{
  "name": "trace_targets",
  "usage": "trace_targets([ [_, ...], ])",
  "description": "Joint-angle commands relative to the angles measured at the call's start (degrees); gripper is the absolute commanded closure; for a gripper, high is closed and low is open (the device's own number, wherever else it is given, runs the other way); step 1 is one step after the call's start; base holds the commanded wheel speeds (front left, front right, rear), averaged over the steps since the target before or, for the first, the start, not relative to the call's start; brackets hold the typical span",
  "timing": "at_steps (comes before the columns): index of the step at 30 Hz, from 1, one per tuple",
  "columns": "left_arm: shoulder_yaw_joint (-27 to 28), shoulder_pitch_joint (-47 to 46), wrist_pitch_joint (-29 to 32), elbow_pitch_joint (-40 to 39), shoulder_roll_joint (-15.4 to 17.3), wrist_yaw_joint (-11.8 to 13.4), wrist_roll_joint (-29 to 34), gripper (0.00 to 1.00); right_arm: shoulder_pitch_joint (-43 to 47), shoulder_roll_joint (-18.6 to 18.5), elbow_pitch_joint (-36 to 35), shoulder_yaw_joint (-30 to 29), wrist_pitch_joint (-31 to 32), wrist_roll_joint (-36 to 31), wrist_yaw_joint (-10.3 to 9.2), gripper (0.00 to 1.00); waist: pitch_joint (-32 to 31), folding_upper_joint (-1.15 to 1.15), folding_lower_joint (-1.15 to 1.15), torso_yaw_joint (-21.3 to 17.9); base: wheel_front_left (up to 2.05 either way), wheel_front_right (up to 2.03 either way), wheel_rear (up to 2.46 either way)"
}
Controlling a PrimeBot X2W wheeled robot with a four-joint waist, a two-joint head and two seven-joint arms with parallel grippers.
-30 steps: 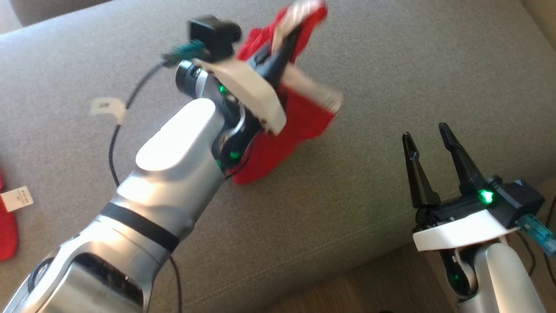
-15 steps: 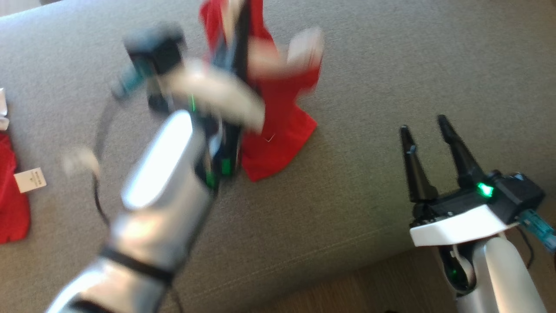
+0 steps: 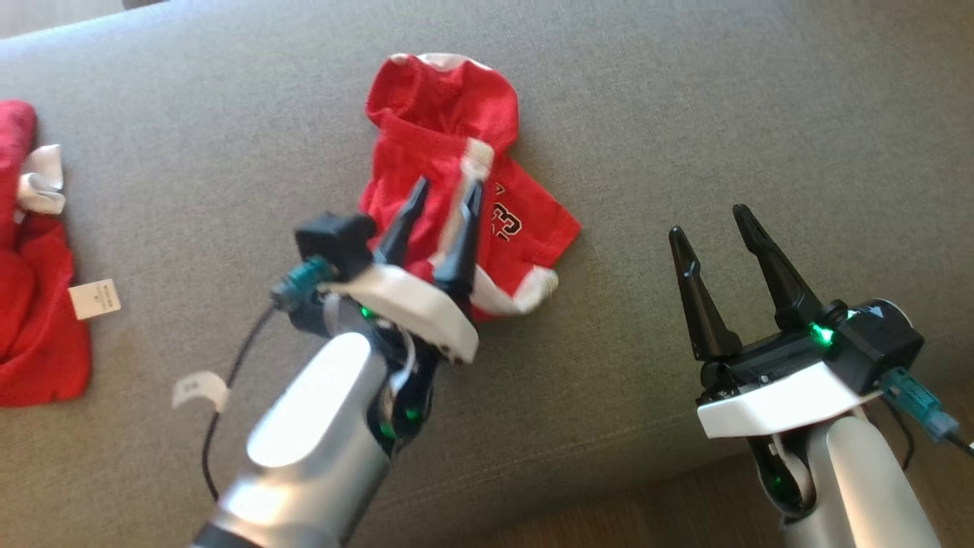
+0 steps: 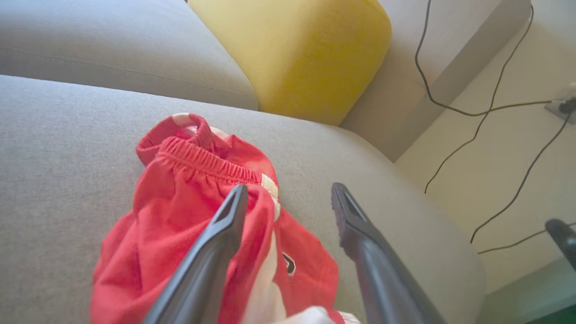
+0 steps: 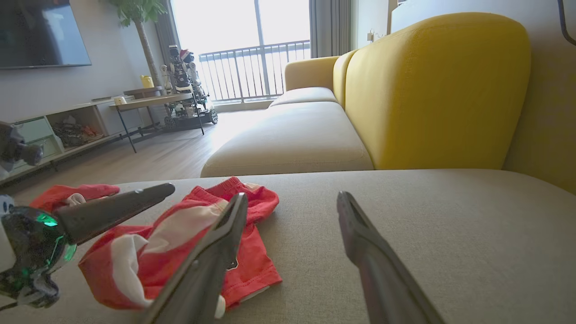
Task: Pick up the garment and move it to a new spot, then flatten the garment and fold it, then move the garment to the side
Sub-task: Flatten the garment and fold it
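On the grey sofa cushion (image 3: pixel 685 114) ahead of me, the red garment (image 3: pixel 445 144) lay loose and crumpled; half a second earlier it had hung swinging from my left jaws. Those jaws had sprung apart and hovered over its near half, holding nothing. My right jaws stood apart too, empty, well off to the right. I judged the move to a new spot done, with flattening next. Its long axis ran away from me, elastic waistband farthest, leg hems nearest and skewed rightward.
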Motion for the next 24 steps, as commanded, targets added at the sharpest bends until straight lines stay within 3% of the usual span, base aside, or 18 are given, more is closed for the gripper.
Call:
trace_targets([
  [1, 0.98, -0.55, -0.30, -2.11, 0.52, -0.44, 1.51, 0.00, -0.77, -0.22, -1.53, 1.32, -0.37, -0.18, -0.01, 0.00, -0.79, 0.00, 0.00, 0.46, 0.00, 0.00, 0.00],
  [5, 0.47, -0.39, -0.30, -2.02, 1.27, -2.15, 6.16, 0.00, -0.02, -0.22, -1.18, 1.40, -0.37, -0.04, -0.01, 0.00, -2.25, 0.00, 0.00, 0.67, 0.00, 0.00, 0.00],
  [10, -1.94, -3.30, -0.30, -2.25, 6.24, -5.23, 11.77, 0.00, 0.83, -0.22, 0.23, 2.79, -0.37, 0.83, -0.01, 0.00, -3.18, 0.00, 0.00, 0.22, 0.00, 0.00, 0.00],
  [14, -2.84, -4.01, -0.30, -3.79, 9.11, -6.08, 14.15, 0.00, 1.08, -0.22, 3.95, 6.24, -0.37, 2.45, -0.01, 0.00, -3.51, 0.00, 0.00, -0.44, 0.00, 0.00, 0.00],
  [17, -2.57, -1.89, -0.30, -8.34, 10.47, -5.22, 16.11, 0.00, 0.31, -0.22, 7.53, 8.42, -0.37, 3.92, -0.01, 0.00, -3.14, 0.00, 0.00, -0.09, 0.00, 0.00, 0.00],
  [24, 1.37, 9.06, -0.30, -20.34, 12.05, 0.04, 20.31, 0.00, -2.88, -0.22, 15.09, 8.94, -0.37, 5.90, -0.01, 0.00, -2.38, 0.00, 0.00, 4.24, 0.00, 0.00, 0.00],
])
